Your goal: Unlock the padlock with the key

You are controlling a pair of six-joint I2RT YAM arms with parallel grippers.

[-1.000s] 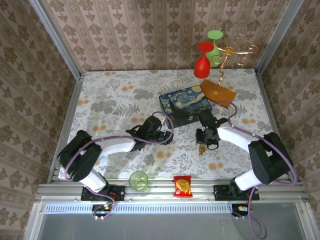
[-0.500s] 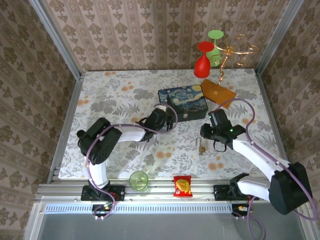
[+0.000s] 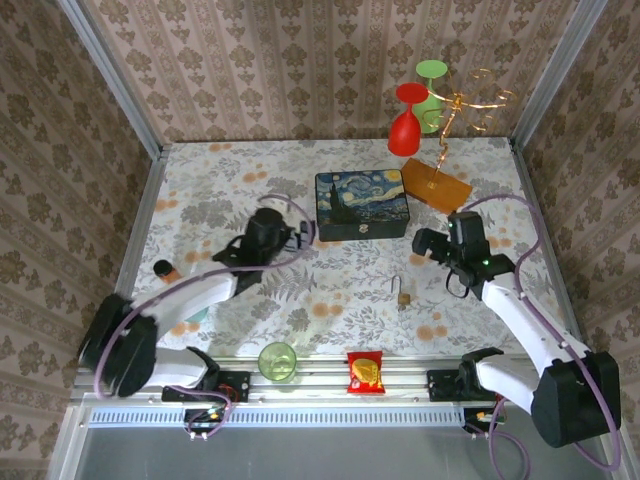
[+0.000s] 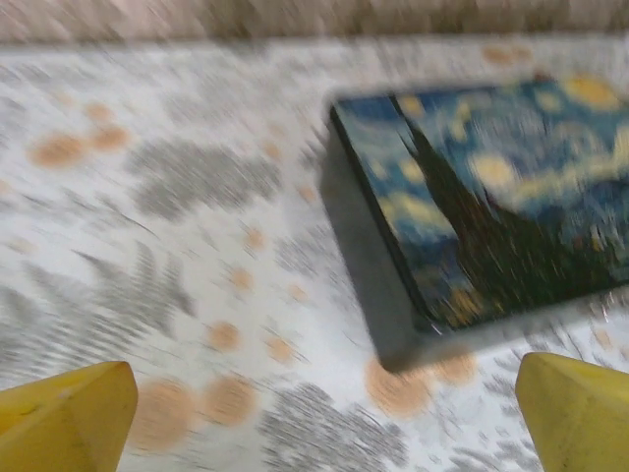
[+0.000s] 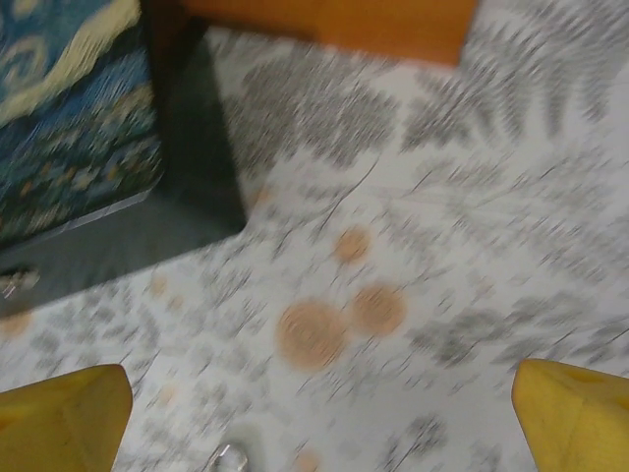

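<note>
The small brass padlock lies on the floral tablecloth, its thin silvery shackle pointing away from me. I cannot make out the key. My left gripper hovers left of the starry-night box. In the left wrist view that gripper is open, its yellow fingertips wide apart over bare cloth beside the box. My right gripper sits right of the box, above and right of the padlock. The right wrist view shows it open too, with a silvery bit at the bottom edge.
A green cup and a red-yellow snack packet stand on the front rail. At the back right are a red glass, a green glass and a wire stand on an orange base.
Both arms have drawn back from the padlock, the left to the left and the right to the right. The right jaws have opened wide. The padlock stays on the cloth.
</note>
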